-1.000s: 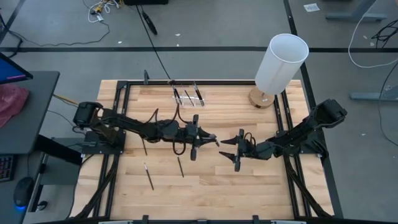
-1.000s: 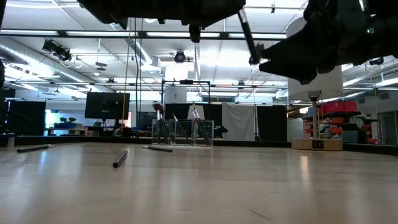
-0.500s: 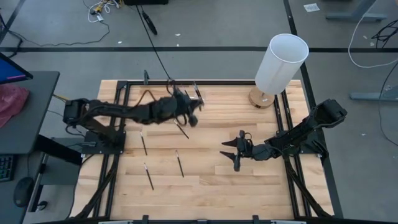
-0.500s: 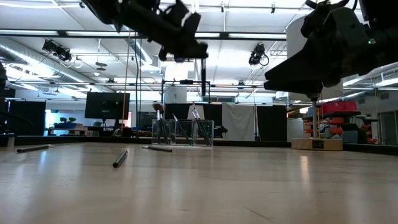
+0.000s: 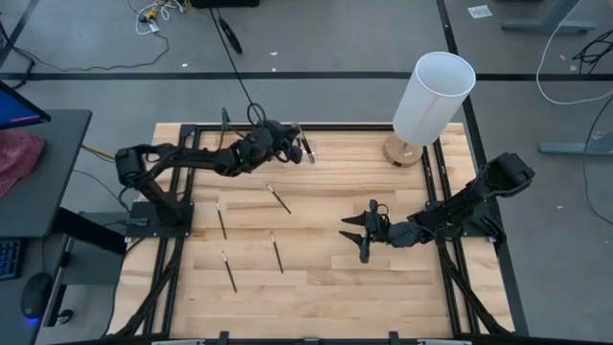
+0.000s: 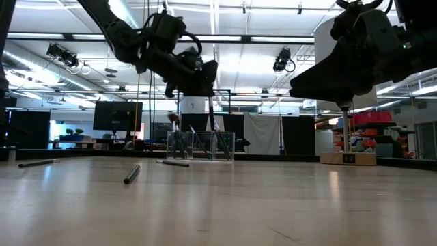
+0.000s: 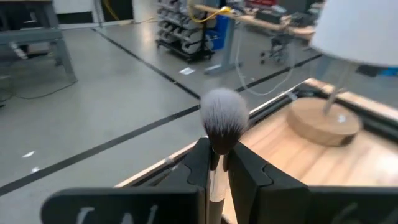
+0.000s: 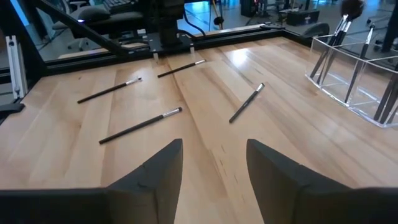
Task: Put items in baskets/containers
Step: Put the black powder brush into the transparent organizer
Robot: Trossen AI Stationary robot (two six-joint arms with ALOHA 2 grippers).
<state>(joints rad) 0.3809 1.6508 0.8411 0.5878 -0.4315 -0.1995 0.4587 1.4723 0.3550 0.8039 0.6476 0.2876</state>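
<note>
While the right arm waits low over the table [image 5: 316, 287] toward 4 o'clock, the left arm reaches up to 12 o'clock, where the clear box [image 5: 290, 147] sits near the far edge. The left gripper [image 5: 285, 147] hangs right over that box, its fingers [image 7: 200, 163] pressed together on a brush [image 7: 221, 118]; the left wrist view shows the pale, fluffy tuft standing up between the two dark fingers, with the handle pinched below it. In the low view this gripper [image 6: 199, 76] is above the box [image 6: 201, 145], which already has several brushes standing upright in its compartments.

Four loose brushes lie flat on the wood. One [image 5: 279, 198] is just left of centre, slanted, at about 11 o'clock from the middle. Another [image 5: 221, 222] lies toward 9 o'clock, a third [image 5: 276, 253] at about 7 o'clock near the middle, and a fourth [image 5: 229, 271] farther out at 8 o'clock. All are well apart from each other and from the box.

The right gripper [image 5: 358, 233] has its fingers [image 8: 155, 171] apart and empty, pointing toward the table's centre.

A white cylinder [image 5: 433, 98] on a round wooden base stands at 1 o'clock.
</note>
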